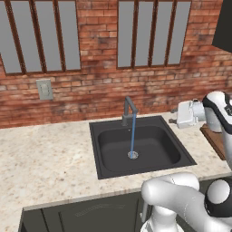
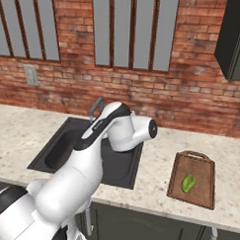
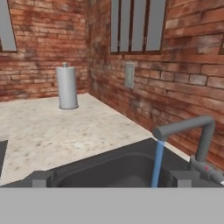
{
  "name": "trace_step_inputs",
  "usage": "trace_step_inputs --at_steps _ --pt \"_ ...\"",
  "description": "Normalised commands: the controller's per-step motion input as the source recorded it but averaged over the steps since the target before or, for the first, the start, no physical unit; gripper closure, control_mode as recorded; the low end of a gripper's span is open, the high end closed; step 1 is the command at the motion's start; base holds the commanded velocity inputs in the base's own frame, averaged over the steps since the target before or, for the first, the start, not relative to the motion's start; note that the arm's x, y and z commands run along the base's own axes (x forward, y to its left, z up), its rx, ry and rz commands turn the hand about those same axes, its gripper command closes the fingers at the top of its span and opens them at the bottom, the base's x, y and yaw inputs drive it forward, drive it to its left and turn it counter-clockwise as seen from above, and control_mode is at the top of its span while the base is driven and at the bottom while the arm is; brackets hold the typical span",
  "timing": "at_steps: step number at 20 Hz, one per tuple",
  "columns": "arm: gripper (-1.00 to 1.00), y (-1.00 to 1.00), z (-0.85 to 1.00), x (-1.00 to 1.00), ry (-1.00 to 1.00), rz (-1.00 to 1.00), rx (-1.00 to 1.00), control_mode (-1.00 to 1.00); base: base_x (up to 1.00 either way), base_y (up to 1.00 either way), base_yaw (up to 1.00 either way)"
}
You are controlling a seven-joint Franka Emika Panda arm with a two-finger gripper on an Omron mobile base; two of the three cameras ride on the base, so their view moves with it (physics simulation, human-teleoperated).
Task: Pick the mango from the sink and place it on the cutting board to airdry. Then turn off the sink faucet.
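The yellow-green mango (image 2: 188, 183) lies on the reddish-brown cutting board (image 2: 207, 177), to the right of the dark sink (image 1: 102, 168). The board's edge (image 1: 215, 140) also shows in the left base view. Blue water runs from the grey sink faucet (image 1: 129, 110) down to the drain. My gripper (image 1: 172, 116) hovers above the counter just right of the sink's back corner, pointing toward the faucet, open and holding nothing. In the hand view the faucet (image 3: 194, 130) and its stream are close ahead on the right, with the fingertips (image 3: 179, 178) spread wide over the sink basin (image 3: 109, 168).
A brick wall with windows runs behind the counter, with a wall outlet (image 1: 44, 89) to the left of the sink. A grey paper towel roll (image 3: 67, 87) stands on the far counter. A dark cabinet (image 2: 235, 38) hangs at the upper right.
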Motion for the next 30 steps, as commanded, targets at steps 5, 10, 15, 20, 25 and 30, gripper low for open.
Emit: trace_step_inputs --at_steps 5,10,15,20,25,30 --pt "-1.00 0.11 -0.20 0.26 0.03 0.01 0.00 -1.00 0.00 0.00 0.00" --pt "-1.00 0.03 -0.19 0.26 0.02 0.00 0.01 -1.00 0.00 0.00 0.00" --pt "-1.00 0.00 -0.13 0.19 0.00 0.03 0.01 -1.00 0.00 0.00 0.00" --pt "-1.00 0.00 -0.06 0.20 0.00 0.04 0.02 -1.00 0.00 0.00 0.00" --pt "-1.00 0.00 0.00 0.26 0.00 0.04 0.04 -1.00 0.00 0.00 0.00" --pt "-1.00 0.00 0.00 0.19 0.00 0.00 0.07 -1.00 0.00 0.00 0.00"
